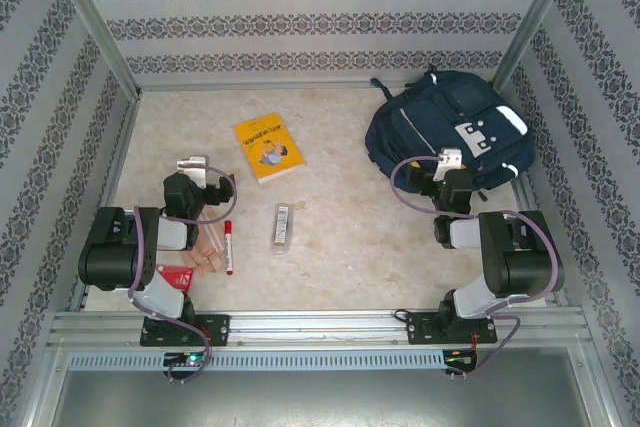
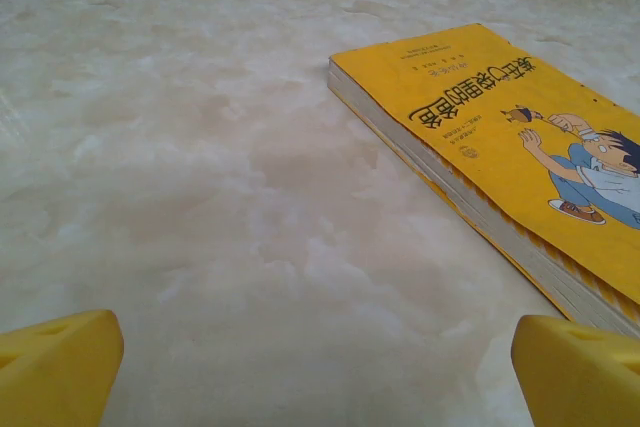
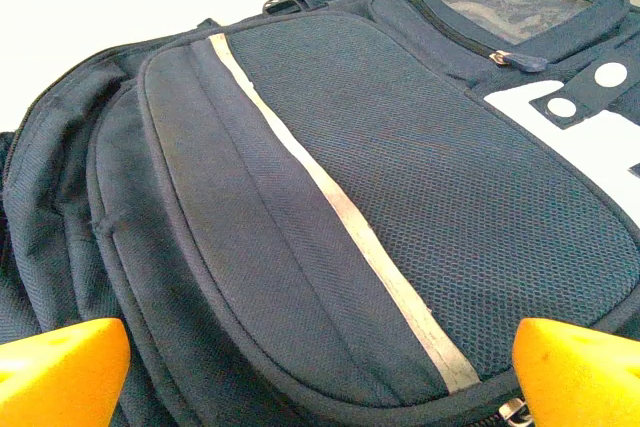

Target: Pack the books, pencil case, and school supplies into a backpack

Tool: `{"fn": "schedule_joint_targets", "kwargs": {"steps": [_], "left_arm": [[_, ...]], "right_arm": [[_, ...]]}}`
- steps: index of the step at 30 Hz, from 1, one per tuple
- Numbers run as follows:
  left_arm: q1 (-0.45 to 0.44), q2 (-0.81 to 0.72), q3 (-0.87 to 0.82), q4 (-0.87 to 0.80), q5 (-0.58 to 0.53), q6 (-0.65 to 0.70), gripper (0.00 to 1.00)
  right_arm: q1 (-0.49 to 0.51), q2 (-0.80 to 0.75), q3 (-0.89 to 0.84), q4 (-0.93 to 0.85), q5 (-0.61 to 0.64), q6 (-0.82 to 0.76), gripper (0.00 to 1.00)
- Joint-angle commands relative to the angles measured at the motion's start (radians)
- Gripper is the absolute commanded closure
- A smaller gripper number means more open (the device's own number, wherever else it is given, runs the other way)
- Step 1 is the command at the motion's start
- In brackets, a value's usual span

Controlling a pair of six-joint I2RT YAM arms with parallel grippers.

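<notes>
Backpack (image 1: 450,137) lies flat in the far right corner of the worktop (image 1: 380,237), and every zip I can see looks shut. The book (image 1: 268,147) sits flat toward the far edge, left of centre. A small clear pack is in the middle, with the marker (image 1: 228,247), pencil case (image 1: 208,259) and red packet (image 1: 175,273) toward the near left corner.

Likely trouble: the soft fabric may bunch or drag if 1 pincer tugs a zip unbraced, and the thin book could skid when pinched.

Both arms are folded low. The left pincer (image 1: 195,169) points past the book's corner and the right pincer (image 1: 450,162) hovers at the front pocket. Both gape fully, holding nothing.
</notes>
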Motion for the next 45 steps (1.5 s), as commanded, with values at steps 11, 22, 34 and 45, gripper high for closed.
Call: {"fn": "schedule_joint_targets", "kwargs": {"steps": [11,22,34,45], "left_arm": [[0.0,0.003,0.015,0.038,-0.001,-0.002,0.01],[0.0,0.003,0.013,0.04,0.0,-0.002,0.01],[-0.029,-0.13,-0.011,-0.027,-0.148,-0.015,0.01],[0.006,-0.657,0.307,-1.043,-0.141,-0.506,0.01]], "right_arm": [[0.016,-0.01,0.014,0.012,0.015,-0.013,0.02],[0.016,-0.01,0.014,0.012,0.015,-0.013,0.02],[0.02,-0.14,0.033,-0.136,0.18,0.035,0.02],[-0.001,-0.446,0.274,-0.854,-0.136,0.444,0.06]]}}
